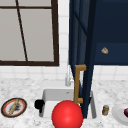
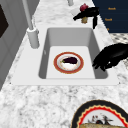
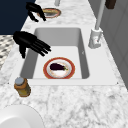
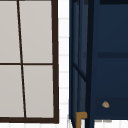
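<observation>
I saw the eggplant [image 3: 58,67] lying on a red-rimmed plate [image 3: 71,72] in the sink [image 3: 85,60], just below the right hand [image 3: 28,41], whose fingers were spread and straight. The left hand [image 2: 111,56] hung at the sink's edge, fingers curled on nothing. A jar [image 3: 22,86] stood near the right hand.

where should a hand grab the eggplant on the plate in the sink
Probably across the eggplant's thick middle, coming straight down from above. It lies flat on the red-rimmed plate on the sink floor, so the walls block side approaches. The nearby hand hovers at the rim.
</observation>
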You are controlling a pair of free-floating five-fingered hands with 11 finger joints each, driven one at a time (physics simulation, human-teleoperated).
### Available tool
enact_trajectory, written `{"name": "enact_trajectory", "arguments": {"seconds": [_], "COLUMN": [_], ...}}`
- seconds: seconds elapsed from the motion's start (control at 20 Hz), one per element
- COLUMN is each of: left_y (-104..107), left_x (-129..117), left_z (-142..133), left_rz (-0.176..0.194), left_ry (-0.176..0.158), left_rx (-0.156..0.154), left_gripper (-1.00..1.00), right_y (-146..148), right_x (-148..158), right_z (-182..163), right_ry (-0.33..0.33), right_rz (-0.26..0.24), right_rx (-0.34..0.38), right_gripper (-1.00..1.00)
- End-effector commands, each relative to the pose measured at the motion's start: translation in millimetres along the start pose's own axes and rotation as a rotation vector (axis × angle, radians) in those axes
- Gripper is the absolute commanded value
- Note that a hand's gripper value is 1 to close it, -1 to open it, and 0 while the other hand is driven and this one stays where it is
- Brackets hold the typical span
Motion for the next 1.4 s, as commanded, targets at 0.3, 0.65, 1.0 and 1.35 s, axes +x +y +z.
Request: {"name": "enact_trajectory", "arguments": {"seconds": [0.3, 0.65, 1.0, 1.35], "left_y": [0.0, 0.0, 0.0, 0.0], "left_x": [0.0, -0.1, -0.1, -0.1], "left_z": [0.0, 0.0, 0.0, 0.0], "left_rz": [-0.001, -0.001, -0.001, -0.001], "left_ry": [0.0, 0.001, 0.001, 0.001], "left_rx": [0.0, 0.001, 0.001, 0.001], "left_gripper": [0.0, 0.0, 0.0, 0.0], "right_y": [-10.5, -14.6, -34.4, -70.0], "right_x": [40.5, 58.4, 72.9, 80.3], "right_z": [13.2, 19.6, 28.4, 46.0], "right_ry": [-0.114, -0.233, -0.375, -0.449], "right_rz": [0.045, 0.067, 0.079, 0.074], "right_rx": [-0.029, -0.021, -0.016, -0.006], "right_gripper": [-1.0, -1.0, -1.0, -1.0]}}
